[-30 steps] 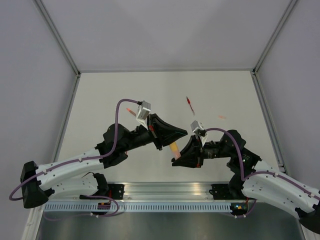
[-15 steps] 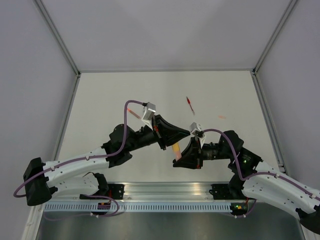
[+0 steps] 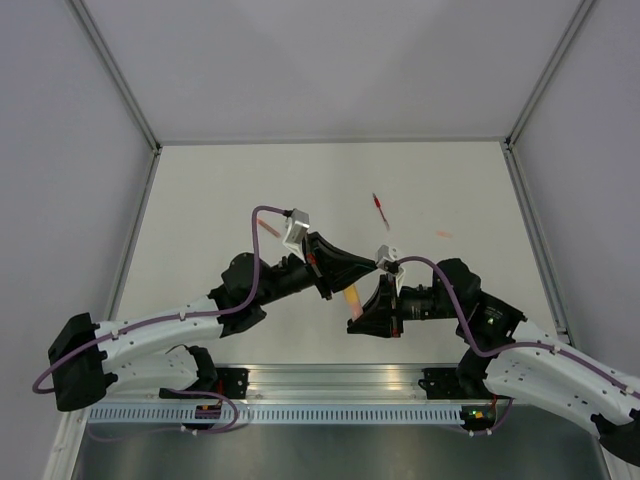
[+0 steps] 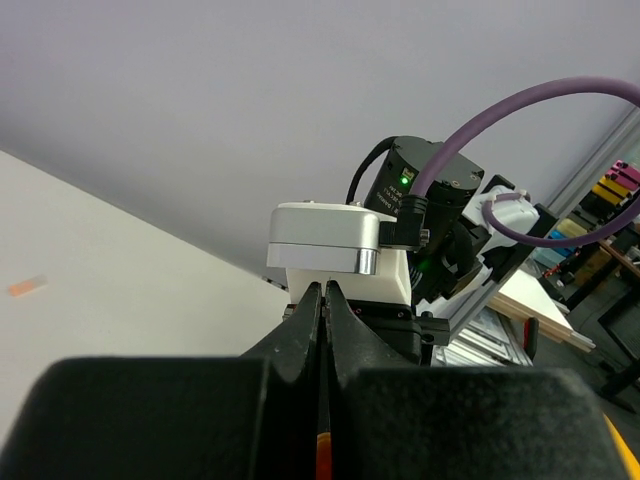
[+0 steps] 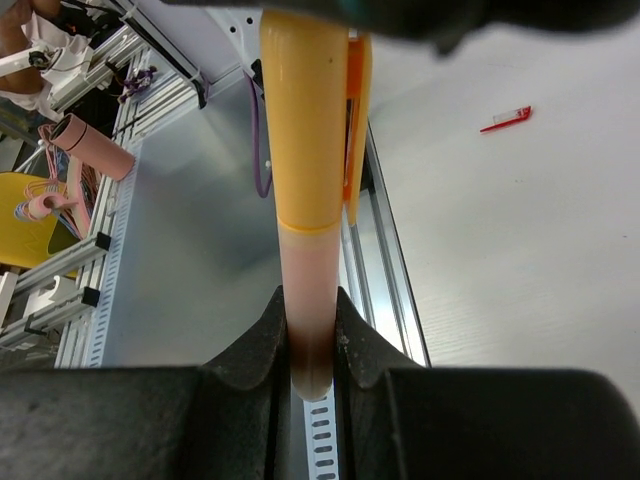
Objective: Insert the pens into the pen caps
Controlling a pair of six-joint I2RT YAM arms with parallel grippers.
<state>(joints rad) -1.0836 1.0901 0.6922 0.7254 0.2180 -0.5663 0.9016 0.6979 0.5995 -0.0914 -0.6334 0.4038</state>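
Note:
My right gripper is shut on the orange-peach pen, which stands up from its jaws. An orange cap with a clip sits over the pen's far end. My left gripper is shut from above, with a sliver of orange deep between its jaws; its dark body covers the cap's top. The red pen lies on the table behind both grippers. A small red piece lies on the table in the right wrist view.
A small orange stub lies on the white table to the right. The right wrist's camera housing sits just beyond my left fingertips. The aluminium rail runs along the near edge. Grey walls enclose the table.
The left arm has shifted right and the right wrist left, bringing the two grippers closer together. Less of the orange pen shows between them.

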